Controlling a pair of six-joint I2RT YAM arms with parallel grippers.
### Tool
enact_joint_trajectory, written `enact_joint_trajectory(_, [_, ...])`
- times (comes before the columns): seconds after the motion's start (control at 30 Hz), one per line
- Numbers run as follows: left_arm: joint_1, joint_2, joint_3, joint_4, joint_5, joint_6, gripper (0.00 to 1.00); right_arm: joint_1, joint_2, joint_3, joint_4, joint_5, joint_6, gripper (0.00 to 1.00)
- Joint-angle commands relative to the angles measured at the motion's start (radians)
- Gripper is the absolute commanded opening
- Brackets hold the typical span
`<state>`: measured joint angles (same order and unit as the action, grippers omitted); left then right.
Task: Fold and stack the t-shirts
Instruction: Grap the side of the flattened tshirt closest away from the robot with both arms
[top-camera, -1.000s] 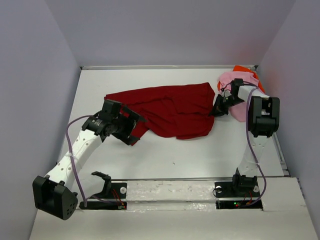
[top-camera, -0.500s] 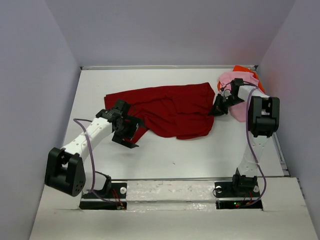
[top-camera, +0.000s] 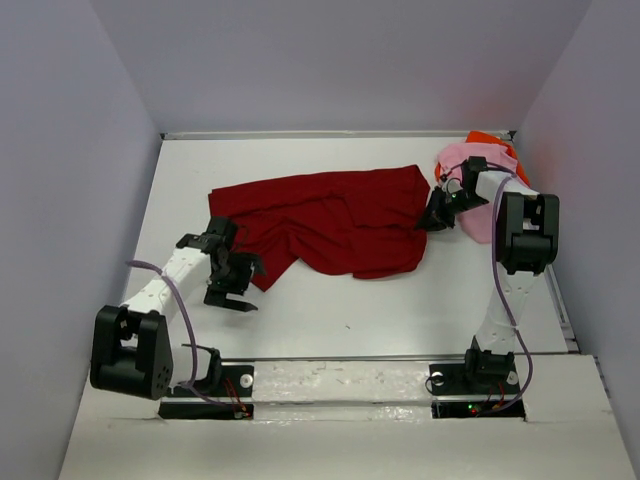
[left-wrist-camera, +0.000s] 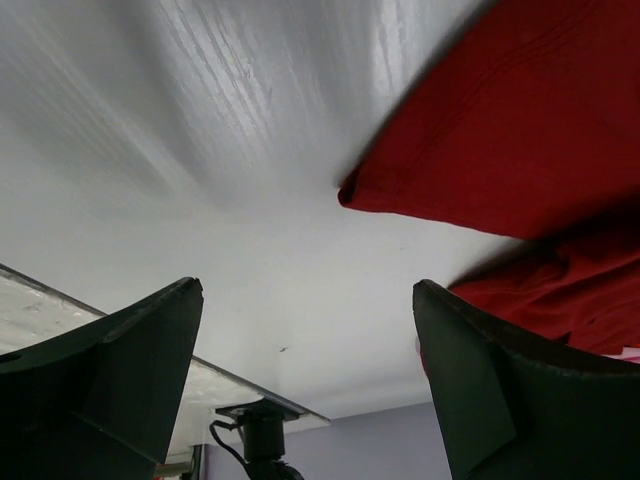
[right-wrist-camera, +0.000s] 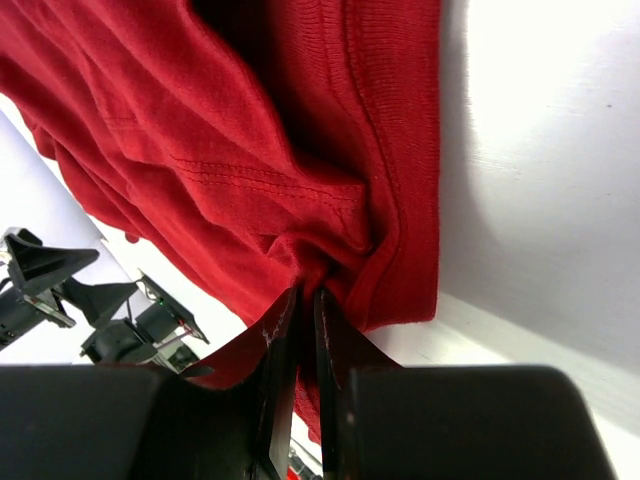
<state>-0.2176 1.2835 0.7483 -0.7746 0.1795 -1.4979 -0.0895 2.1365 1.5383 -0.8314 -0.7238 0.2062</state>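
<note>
My left gripper (left-wrist-camera: 308, 288) hangs with its jaws spread wide and nothing between them. The near corner of the dark red t-shirt (top-camera: 340, 215) lies just ahead of it, off toward the right-hand finger and not yet touched. I judge the step in hand to be taking hold of that corner, so I'd bring the fingers down astride the hem, low to the cloth, and catch the whole edge rather than one loose layer. Across the shirt, my right gripper (right-wrist-camera: 305, 295) is pinched tight on a bunched fold of the same shirt's far side edge. I'd keep that hold steady so the cloth draws flat between the two grips rather than dragging. Just behind the right gripper sits the pink t-shirt (top-camera: 452, 158), heaped, with the orange t-shirt (top-camera: 487, 139) beyond it, both unfolded as far as I can tell. The white table (top-camera: 330, 310) under both grippers looks smooth and slick, so the shirt may slide when pulled. Plain pale walls (top-camera: 340, 60) close in the far side and both flanks.
</note>
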Motion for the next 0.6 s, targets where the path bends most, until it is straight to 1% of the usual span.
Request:
enact_joint_trajectory(0.0, [0.018, -0.052, 0.0, -0.002, -0.04, -0.021, 0.95, 0.002, 0.014, 0.039, 0.021, -0.042, 0.002, 0.16])
enact_joint_trajectory(0.13, [0.024, -0.075, -0.101, 0.15, 0.008, -0.035, 0.95, 0.002, 0.014, 0.043, 0.021, -0.043, 0.004, 0.16])
enact_joint_trajectory(0.23, [0.023, -0.085, -0.145, 0.21, 0.017, -0.051, 0.95, 0.002, 0.011, 0.043, 0.021, -0.045, 0.004, 0.16])
enact_joint_trajectory(0.3, [0.024, -0.098, -0.202, 0.267, 0.034, -0.056, 0.95, 0.002, 0.01, 0.043, 0.021, -0.045, 0.002, 0.16])
enact_joint_trajectory(0.37, [0.023, -0.145, -0.274, 0.422, 0.061, -0.074, 0.95, 0.002, 0.011, 0.043, 0.021, -0.048, 0.002, 0.16])
enact_joint_trajectory(0.47, [0.024, -0.2, -0.357, 0.484, 0.068, -0.094, 0.96, 0.002, 0.011, 0.043, 0.021, -0.049, 0.004, 0.16])
enact_joint_trajectory(0.5, [0.024, -0.243, -0.375, 0.542, 0.067, -0.094, 0.96, 0.002, 0.01, 0.043, 0.02, -0.049, 0.002, 0.16])
enact_joint_trajectory(0.57, [0.024, -0.294, -0.432, 0.598, 0.057, -0.108, 0.97, 0.002, 0.01, 0.04, 0.02, -0.051, 0.001, 0.16])
